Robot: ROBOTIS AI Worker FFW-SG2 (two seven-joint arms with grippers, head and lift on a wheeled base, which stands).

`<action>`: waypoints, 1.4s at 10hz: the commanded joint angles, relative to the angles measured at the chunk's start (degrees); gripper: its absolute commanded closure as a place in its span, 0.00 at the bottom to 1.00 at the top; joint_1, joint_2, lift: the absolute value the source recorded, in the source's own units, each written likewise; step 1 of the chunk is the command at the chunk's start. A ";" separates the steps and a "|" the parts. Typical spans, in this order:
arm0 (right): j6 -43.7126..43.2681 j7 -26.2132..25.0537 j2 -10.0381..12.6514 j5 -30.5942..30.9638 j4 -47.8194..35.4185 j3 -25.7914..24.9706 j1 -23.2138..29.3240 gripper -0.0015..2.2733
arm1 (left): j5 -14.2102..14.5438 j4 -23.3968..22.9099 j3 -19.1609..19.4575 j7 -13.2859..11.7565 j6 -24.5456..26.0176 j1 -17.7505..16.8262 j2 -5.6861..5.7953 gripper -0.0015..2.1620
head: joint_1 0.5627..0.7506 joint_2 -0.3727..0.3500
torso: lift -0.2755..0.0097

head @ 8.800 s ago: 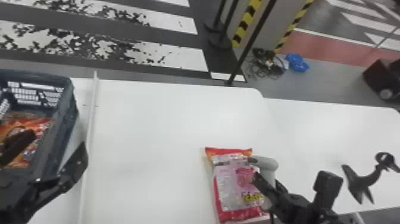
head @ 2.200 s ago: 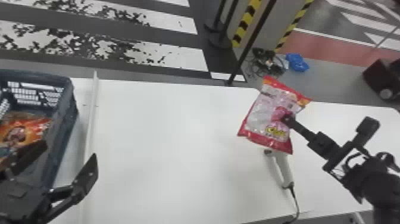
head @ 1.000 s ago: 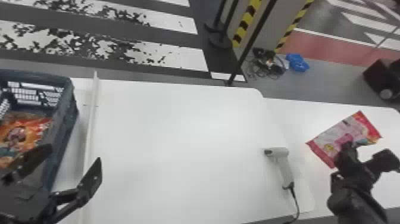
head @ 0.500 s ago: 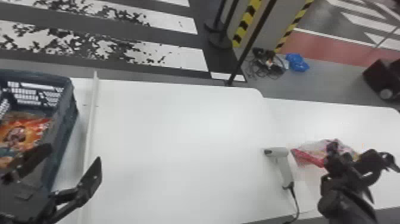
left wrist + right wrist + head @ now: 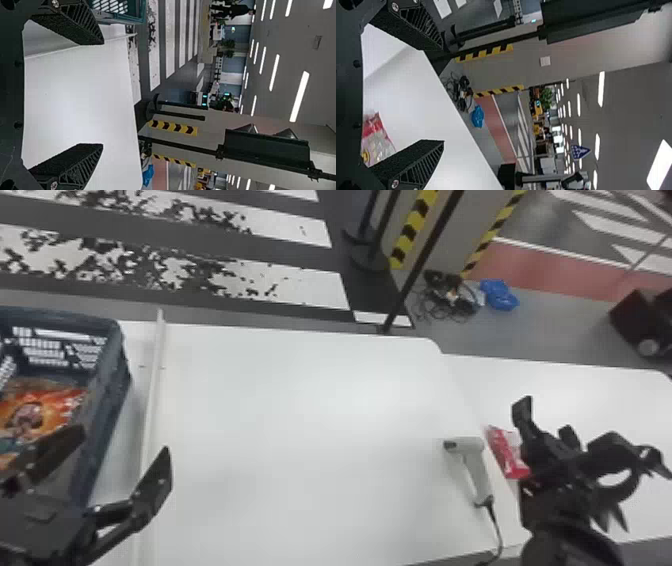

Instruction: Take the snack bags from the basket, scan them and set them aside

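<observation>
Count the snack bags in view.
2: an orange bag in the basket, a red bag on the table by the right gripper. More may be hidden in the basket.

red snack bag point(image 5: 506, 452) beside scanner point(image 5: 474, 470)

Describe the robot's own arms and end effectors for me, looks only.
Both are black. The left end effector and right end effector match: wedge-shaped fingers with slanting ribs along their sides, grainy inner faces, and round silvery screw heads near the base. The right arm looks plain black.
</observation>
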 commanded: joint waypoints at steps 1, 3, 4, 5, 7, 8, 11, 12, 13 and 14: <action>-0.48 0.12 1.69 1.97 -8.59 3.68 4.58 0.03 | 0.08 -0.91 0.41 0.85 -0.04 0.61 -0.02 0.03 | 0.70 0.03 | 0.70; -3.29 0.73 2.40 8.03 -14.57 9.39 9.06 0.03 | 1.31 -2.66 3.75 1.38 0.67 1.67 -0.11 0.03 | 0.70 0.03 | 0.70; -4.17 2.67 2.48 9.09 -16.24 11.06 10.91 0.03 | 2.36 -3.72 5.42 2.08 1.90 1.76 -0.20 0.03 | 0.70 0.03 | 0.70; -3.29 5.92 2.84 10.67 -18.79 12.65 13.19 0.04 | 3.24 -4.16 6.82 2.52 2.25 1.93 -0.46 0.03 | 0.70 0.03 | 0.70; 2.69 7.24 3.45 12.43 -24.06 16.60 16.62 0.04 | 4.82 -4.16 9.90 3.58 4.01 2.02 -1.25 0.03 | 0.70 0.07 | 0.70; 3.04 7.15 3.89 13.13 -25.12 18.27 17.59 0.04 | 8.16 -6.09 13.50 2.17 15.43 1.05 -1.60 0.03 | 0.70 0.15 | 0.70; 3.04 9.70 4.15 13.48 -25.64 19.77 18.56 0.04 | 12.21 -9.78 21.32 2.70 35.12 -8.70 -1.78 0.04 | 0.70 0.35 | 0.70; 3.04 10.31 3.80 13.31 -25.82 19.94 18.56 0.04 | 12.29 -9.34 22.47 3.58 37.41 -12.92 -1.78 0.04 | 0.70 0.41 | 0.70; 3.04 10.31 3.54 13.39 -25.99 19.94 18.73 0.04 | 12.21 -7.67 22.47 4.10 40.39 -17.41 -1.78 0.04 | 0.70 0.46 | 0.70; 3.04 10.58 3.28 13.39 -26.17 19.85 18.91 0.04 | 11.59 -5.57 22.12 5.25 40.75 -20.48 -1.78 0.04 | 0.70 0.49 | 0.70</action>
